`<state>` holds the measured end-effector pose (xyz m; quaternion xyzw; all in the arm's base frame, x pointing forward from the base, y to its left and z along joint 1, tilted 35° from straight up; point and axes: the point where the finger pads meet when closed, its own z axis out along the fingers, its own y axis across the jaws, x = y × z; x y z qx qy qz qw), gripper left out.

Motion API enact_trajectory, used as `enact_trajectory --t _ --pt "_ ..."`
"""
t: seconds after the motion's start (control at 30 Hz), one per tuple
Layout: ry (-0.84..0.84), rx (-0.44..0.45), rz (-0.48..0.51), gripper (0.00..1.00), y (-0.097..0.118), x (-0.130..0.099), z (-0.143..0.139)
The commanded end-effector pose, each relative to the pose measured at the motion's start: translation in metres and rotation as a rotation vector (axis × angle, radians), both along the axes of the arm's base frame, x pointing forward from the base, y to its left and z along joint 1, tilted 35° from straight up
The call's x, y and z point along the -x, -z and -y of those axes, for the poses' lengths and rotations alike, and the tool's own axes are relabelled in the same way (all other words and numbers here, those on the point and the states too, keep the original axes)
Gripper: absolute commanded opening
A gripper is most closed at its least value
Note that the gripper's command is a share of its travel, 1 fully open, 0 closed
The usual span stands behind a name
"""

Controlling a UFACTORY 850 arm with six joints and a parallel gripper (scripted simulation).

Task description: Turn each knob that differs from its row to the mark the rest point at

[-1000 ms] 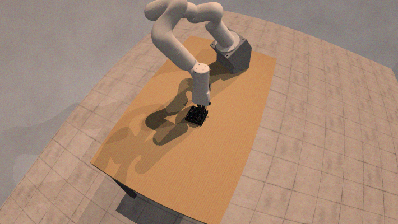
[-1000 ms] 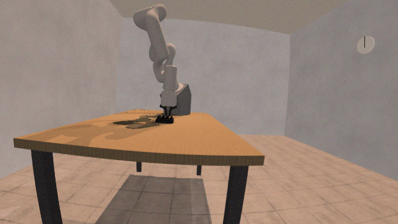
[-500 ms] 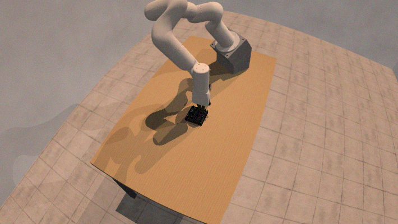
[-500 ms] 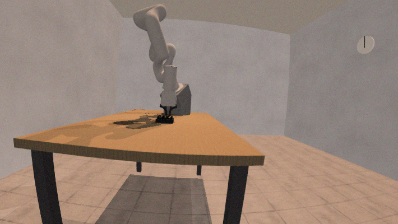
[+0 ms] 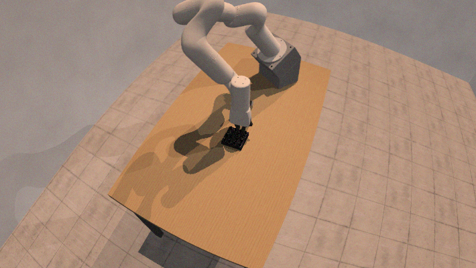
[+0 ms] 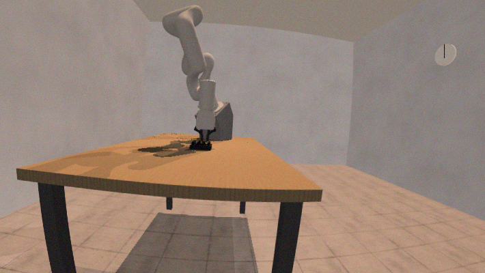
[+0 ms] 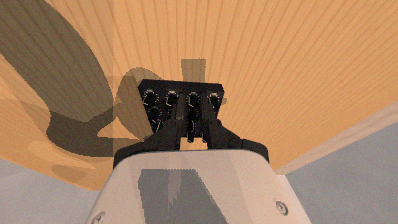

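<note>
Black jointed fingers [image 5: 244, 128] [image 6: 209, 134] point down over one edge of a square black knob box [image 5: 234, 138] [image 6: 201, 147] [image 7: 181, 86] on the bench, probably placed to turn a knob. They stand slightly apart; whether they pinch one cannot be told. The bench [image 5: 261, 187] [image 6: 218, 170] [image 7: 300, 60] is wood-grained orange; pale tiles and grey walls surround it.

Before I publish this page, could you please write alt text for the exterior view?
A white robot arm reaches down, its black end effector at a small black knob box on a wooden table. A round white clock-like disc hangs on the right wall.
</note>
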<state>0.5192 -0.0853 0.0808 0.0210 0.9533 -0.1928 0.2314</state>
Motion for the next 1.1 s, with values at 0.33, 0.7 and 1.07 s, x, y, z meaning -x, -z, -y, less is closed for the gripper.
enact_trajectory --t 0.33,0.7,1.07 --pt "0.000 0.000 0.000 0.19 0.000 0.000 0.000" --pt "0.000 0.000 0.001 0.19 -0.016 0.008 -0.007" --pt "0.000 0.000 0.001 0.19 -0.029 0.015 -0.014"
